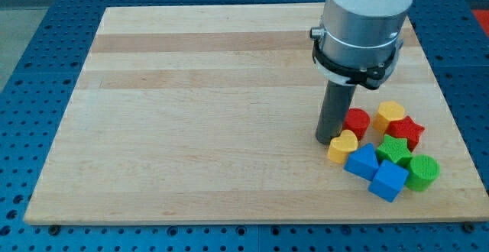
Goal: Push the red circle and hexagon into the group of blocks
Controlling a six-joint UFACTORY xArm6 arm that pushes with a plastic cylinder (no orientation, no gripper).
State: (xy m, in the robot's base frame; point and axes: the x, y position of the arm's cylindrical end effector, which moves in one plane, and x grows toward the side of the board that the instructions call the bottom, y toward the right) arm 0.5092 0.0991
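The red circle (357, 121) already sits at the upper-left edge of the group, touching or nearly touching the yellow heart (343, 146) below it and just left of the yellow hexagon (390, 115), so I judge that only a short, slow nudge toward the view's right is called for, kept straight so the circle does not slip around the rod or scatter the red star (407, 130), green star (394, 150), green cylinder (422, 171) and two blue blocks (362, 161). There is no gripper to open or close, and nothing is held: my tip (329, 140) rests on the wooden board (191, 114) just left of the red circle, close against it and the yellow heart, though contact cannot be confirmed.
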